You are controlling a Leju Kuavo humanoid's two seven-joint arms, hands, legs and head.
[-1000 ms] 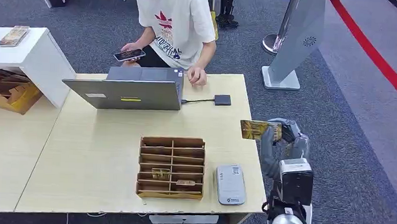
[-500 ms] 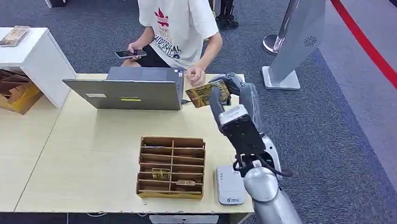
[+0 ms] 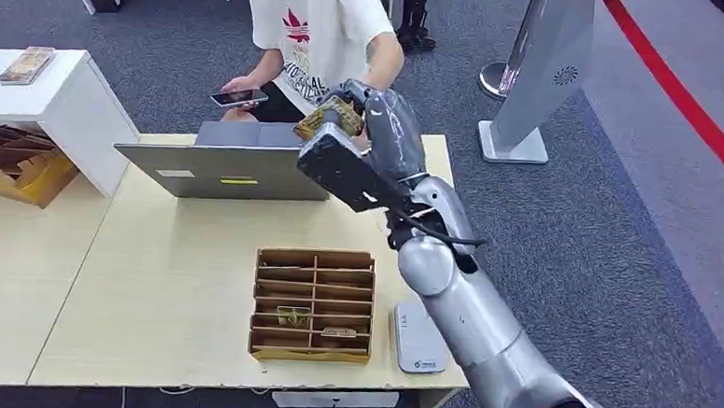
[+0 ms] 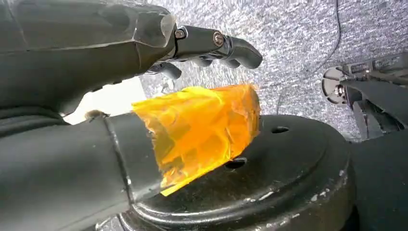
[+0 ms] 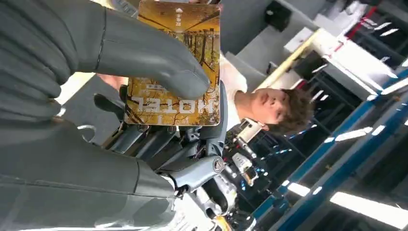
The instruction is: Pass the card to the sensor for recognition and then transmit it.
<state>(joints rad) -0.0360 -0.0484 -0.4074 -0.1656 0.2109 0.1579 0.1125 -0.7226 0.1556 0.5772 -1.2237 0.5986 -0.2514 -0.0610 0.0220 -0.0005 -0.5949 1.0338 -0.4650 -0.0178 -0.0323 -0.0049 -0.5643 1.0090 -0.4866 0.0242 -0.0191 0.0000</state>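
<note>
My right hand [image 3: 383,119] is raised over the far edge of the table, just past the laptop [image 3: 229,164], and pinches a yellow-brown hotel card [image 3: 326,116] between thumb and fingers. In the right wrist view the card [image 5: 175,62] stands out past the thumb with the word HOTEL on it. The card is held close in front of the seated person [image 3: 322,29]. The grey sensor [image 3: 418,343] lies flat near the table's front right corner, partly behind my forearm. My left hand [image 4: 96,53] holds nothing, its fingers [image 4: 216,44] apart from the orange-taped thumb [image 4: 202,127].
A brown cardboard organizer [image 3: 313,304] with a few cards in its slots sits left of the sensor. The person holds a phone [image 3: 236,98]. A white shelf [image 3: 59,104] stands at the left and a grey kiosk stand [image 3: 545,73] at the right on the carpet.
My right arm has swung up and to the left with the card, from beside the table's right edge to above the laptop. The person's hand is now mostly hidden behind mine.
</note>
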